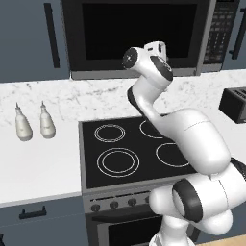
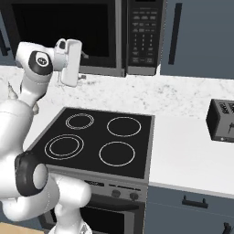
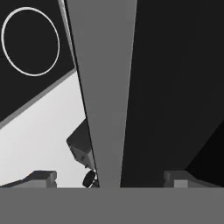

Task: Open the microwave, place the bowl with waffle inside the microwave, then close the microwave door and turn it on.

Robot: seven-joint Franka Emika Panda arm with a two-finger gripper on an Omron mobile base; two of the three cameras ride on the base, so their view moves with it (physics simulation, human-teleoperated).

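Observation:
The microwave [image 1: 139, 33] hangs above the cooktop, keypad strip [image 2: 142, 32] on its right. Its door [image 2: 64, 27] of dark glass looks slightly ajar. My gripper [image 2: 83, 64] is raised to the microwave's lower edge, in front of the door's bottom frame, and its white hand [image 1: 157, 48] covers part of that frame. In the hand view my gripper [image 3: 111, 177] is open, the fingertips [image 3: 43, 177] wide apart, with the door's grey frame strip [image 3: 105, 87] running between them and dark glass [image 3: 175, 87] beside it. Bowl and waffle are out of view.
A black cooktop [image 1: 129, 149] with ringed burners lies below, oven knobs along its front. Two pale bottles [image 1: 23, 126] stand on the white counter to the left. A small black toaster [image 2: 221, 119] sits on the counter to the right. Grey cabinets flank the microwave.

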